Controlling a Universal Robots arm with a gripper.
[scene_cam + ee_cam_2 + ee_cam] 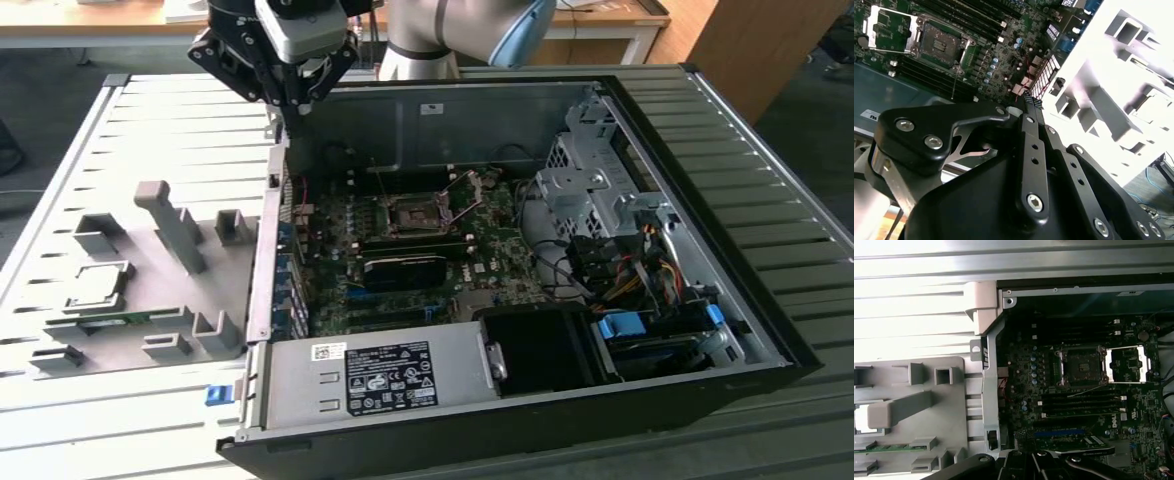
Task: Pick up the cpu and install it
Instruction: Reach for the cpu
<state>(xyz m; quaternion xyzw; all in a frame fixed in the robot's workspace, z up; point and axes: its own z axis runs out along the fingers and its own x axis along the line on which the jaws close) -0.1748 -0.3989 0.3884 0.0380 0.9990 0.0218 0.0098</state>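
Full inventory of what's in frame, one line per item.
cpu: 1, silver-grey, on the fixture, exterior view's left
fixture: 1, grey, on the table beside the case
memory stick: 1, green, in a fixture slot near the cpu
case: 1, black, open, on the table
motherboard: 1, green, inside the case
socket: 1, black, empty, lid raised, mid-board
power supply: 1, silver with black label, near edge of the case
drive cage: 1, silver, exterior view's right of the board
table: 1, pale grey, slatted
arm: 1, silver and blue, behind the case
pincer: 1, black, shut, empty, above the case wall nearest the fixture
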